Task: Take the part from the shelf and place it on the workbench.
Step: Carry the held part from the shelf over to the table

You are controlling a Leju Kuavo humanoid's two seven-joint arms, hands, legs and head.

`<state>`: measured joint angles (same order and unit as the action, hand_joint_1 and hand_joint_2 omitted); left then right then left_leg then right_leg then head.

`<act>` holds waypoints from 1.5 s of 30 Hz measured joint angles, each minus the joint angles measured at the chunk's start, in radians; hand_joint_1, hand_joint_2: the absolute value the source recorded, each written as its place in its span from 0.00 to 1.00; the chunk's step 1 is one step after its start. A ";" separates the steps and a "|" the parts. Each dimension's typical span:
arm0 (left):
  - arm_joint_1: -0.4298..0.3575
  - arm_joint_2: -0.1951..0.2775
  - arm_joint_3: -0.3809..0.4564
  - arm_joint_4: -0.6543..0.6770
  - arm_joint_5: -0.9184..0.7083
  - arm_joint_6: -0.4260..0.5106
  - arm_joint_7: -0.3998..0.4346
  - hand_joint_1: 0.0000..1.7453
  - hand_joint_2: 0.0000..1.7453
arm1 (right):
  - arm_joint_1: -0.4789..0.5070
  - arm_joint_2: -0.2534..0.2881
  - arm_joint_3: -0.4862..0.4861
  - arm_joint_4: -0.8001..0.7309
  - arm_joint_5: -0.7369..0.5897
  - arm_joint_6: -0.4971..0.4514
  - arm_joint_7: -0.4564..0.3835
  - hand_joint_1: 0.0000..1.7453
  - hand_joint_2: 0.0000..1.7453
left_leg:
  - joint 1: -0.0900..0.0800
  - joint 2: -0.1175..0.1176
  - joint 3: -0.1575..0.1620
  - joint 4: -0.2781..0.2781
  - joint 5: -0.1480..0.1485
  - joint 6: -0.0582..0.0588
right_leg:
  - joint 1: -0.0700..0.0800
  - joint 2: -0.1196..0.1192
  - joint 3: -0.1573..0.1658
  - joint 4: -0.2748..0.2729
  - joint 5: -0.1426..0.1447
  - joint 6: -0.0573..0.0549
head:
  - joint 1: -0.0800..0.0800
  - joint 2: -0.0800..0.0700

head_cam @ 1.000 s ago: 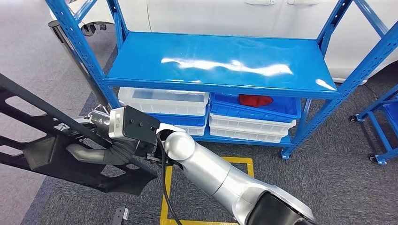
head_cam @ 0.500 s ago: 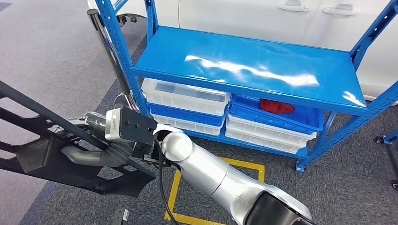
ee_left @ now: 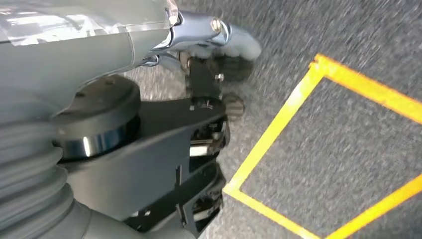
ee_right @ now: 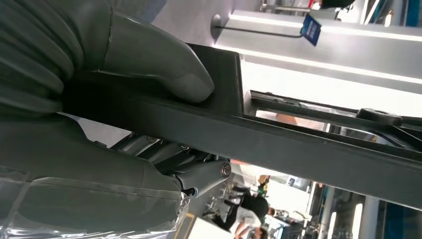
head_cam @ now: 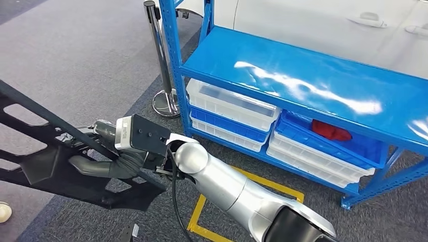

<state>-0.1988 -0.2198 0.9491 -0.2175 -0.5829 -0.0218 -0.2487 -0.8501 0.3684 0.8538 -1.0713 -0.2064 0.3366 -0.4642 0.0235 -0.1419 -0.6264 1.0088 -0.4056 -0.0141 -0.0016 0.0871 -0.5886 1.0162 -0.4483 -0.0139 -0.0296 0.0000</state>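
Grey carpet (head_cam: 75,60) everywhere, with a lighter strip running off on the far left, and a yellow taped square (head_cam: 242,201) on the floor in front of the shelf. Going left to right:

Down on the left there's the part (head_cam: 60,166) – a big black plastic frame with long bars and cut-out openings, carried low and tilted, off the shelf and above the carpet. The right hand (head_cam: 108,164) is clamped on it: in the right wrist view the thick grey thumb (ee_right: 164,67) presses flat on top of one black bar (ee_right: 278,134) while the darker fingers (ee_right: 164,154) curl under it. The silver right arm (head_cam: 232,189) reaches across from the lower middle, with a boxy camera block (head_cam: 141,133) sitting at the wrist.

Left hand (ee_left: 199,144) is seen in its own wrist view, hanging over the carpet beside the yellow tape (ee_left: 278,134) – dark fingers folded in, nothing in them as far as I can see.

A bit further along there's a chrome post (head_cam: 161,65) on a round base, just beside the shelf's corner leg.

Then the blue metal shelf (head_cam: 313,80), its glossy top level bare and reflecting the lights. Underneath are stacked white and blue bins (head_cam: 227,108), and over to the right another blue bin (head_cam: 353,141) with something red (head_cam: 330,130) lying in it. Behind the shelf, a white car door (head_cam: 323,25) with handles.
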 joint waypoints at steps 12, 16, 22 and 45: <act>0.001 0.004 0.000 0.000 -0.003 0.001 0.001 0.00 1.00 | 0.004 0.007 0.000 0.001 0.002 -0.001 0.002 1.00 1.00 | 0.001 0.189 -0.017 0.057 -0.021 -0.034 | 0.000 -0.175 0.024 -0.016 -0.009 0.001 | -0.004 0.000; -0.001 0.005 0.000 0.000 -0.003 0.000 0.003 0.00 1.00 | 0.004 0.008 -0.001 0.000 0.001 0.001 0.003 1.00 1.00 | -0.006 0.192 0.005 0.004 -0.007 -0.005 | 0.008 -0.206 0.027 -0.012 -0.015 0.021 | -0.004 0.000; -0.002 0.006 0.001 0.000 -0.003 0.000 0.004 0.00 1.00 | 0.003 0.004 -0.002 0.001 -0.007 0.002 0.002 1.00 1.00 | -0.003 0.120 -0.004 -0.006 0.010 0.023 | -0.005 -0.093 -0.093 0.257 -0.160 0.039 | -0.003 0.000; 0.000 0.007 0.004 0.001 -0.003 0.002 0.009 0.00 1.00 | -0.011 0.010 0.003 0.011 -0.034 -0.005 -0.002 1.00 1.00 | -0.009 0.206 0.003 0.005 -0.004 -0.015 | 0.009 -0.201 0.029 -0.011 -0.022 0.012 | -0.007 0.000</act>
<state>-0.1990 -0.2124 0.9529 -0.2167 -0.5856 -0.0202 -0.2395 -0.8613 0.3783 0.8572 -1.0601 -0.2401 0.3315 -0.4665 0.0147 0.0638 -0.6232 1.0137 -0.4098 -0.0288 0.0072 -0.1141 -0.5592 1.0050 -0.4706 -0.0014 -0.0369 0.0000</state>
